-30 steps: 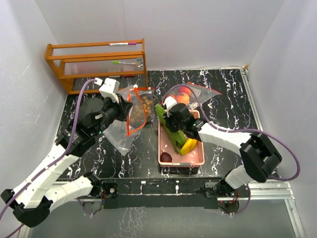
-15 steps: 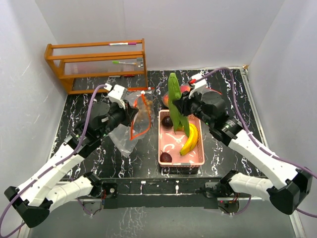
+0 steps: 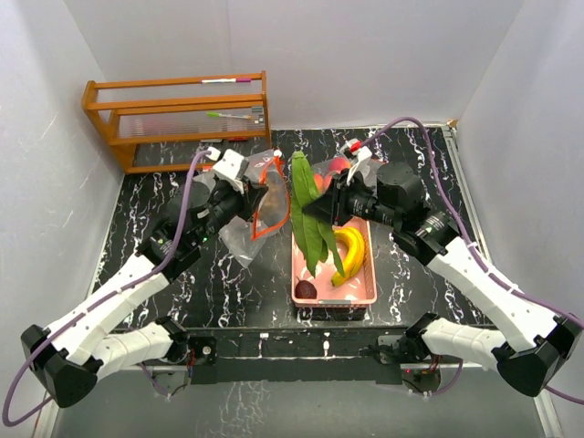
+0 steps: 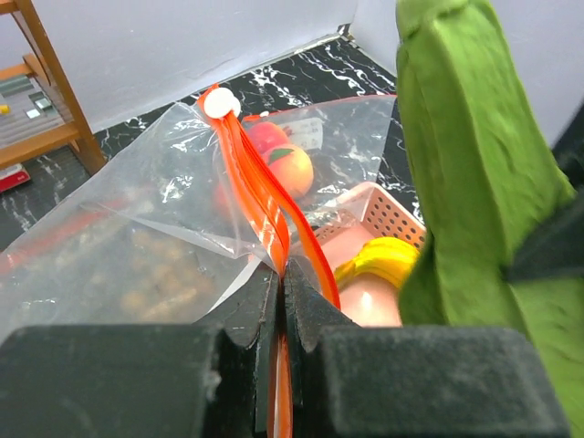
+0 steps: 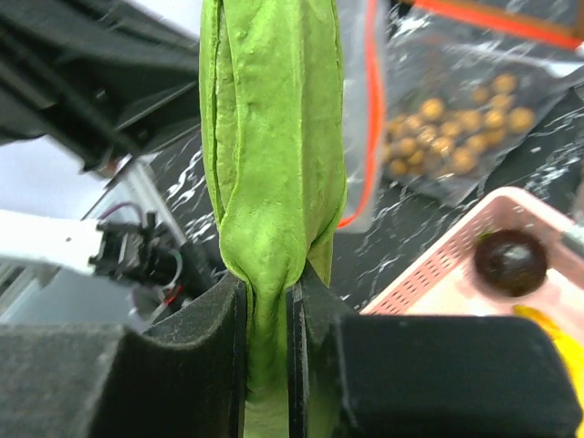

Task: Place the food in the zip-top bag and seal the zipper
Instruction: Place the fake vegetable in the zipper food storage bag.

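Observation:
The clear zip-top bag (image 3: 239, 228) with an orange zipper (image 4: 260, 196) lies left of the pink basket and is empty; the tan longans are in another bag behind it. My left gripper (image 3: 259, 195) (image 4: 285, 274) is shut on the bag's orange zipper rim and holds it up. My right gripper (image 3: 330, 208) (image 5: 266, 306) is shut on the green leafy vegetable. It hangs in the air above the basket's left edge, close beside the bag's mouth. Yellow bananas (image 3: 349, 251) and a dark purple fruit (image 3: 307, 289) lie in the basket. An orange fruit (image 4: 290, 169) and a red one show behind clear plastic.
The pink basket (image 3: 361, 294) stands at the table's middle front. A wooden rack (image 3: 178, 109) with pens stands at the back left. White walls close in three sides. The black marbled tabletop (image 3: 420, 182) is bare to the right of the basket.
My right gripper has lifted the leafy vegetable out of the basket. My left gripper has moved right with the zipper rim.

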